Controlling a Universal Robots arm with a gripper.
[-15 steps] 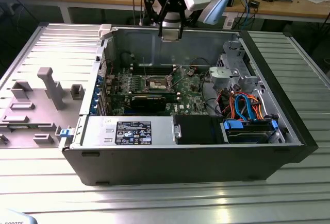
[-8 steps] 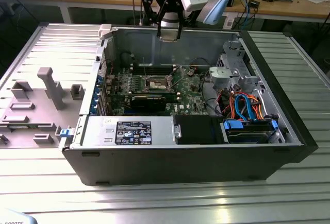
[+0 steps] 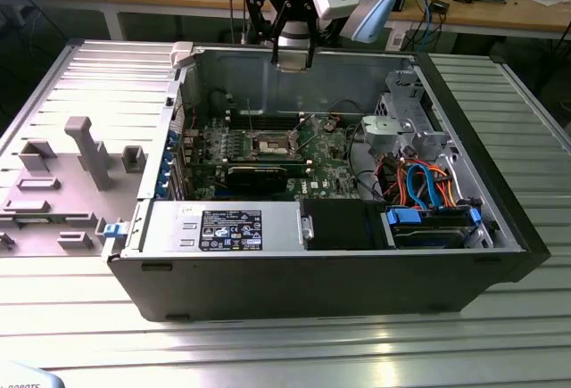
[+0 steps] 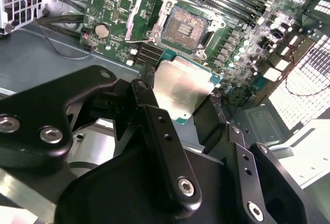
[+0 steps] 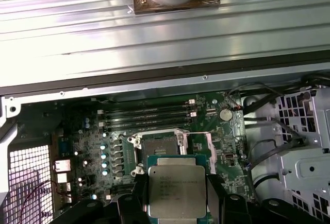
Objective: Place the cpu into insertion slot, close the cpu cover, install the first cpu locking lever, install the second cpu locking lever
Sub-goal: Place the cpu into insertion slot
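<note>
Cpu (image 5: pixel 177 185) in the pincer (image 5: pixel 177 197) shows print in the first wrist view.

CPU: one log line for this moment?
gripper: shut on cpu | cpu: aloft, not seated | slot: empty | cover: open

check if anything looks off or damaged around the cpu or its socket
Nothing stands out. The gripper holds the cpu by two opposite edges, and the chip's metal top looks unmarked. The insertion slot lies open and bare, with the cpu cover swung up beside it. No bent or loose parts show.
</note>
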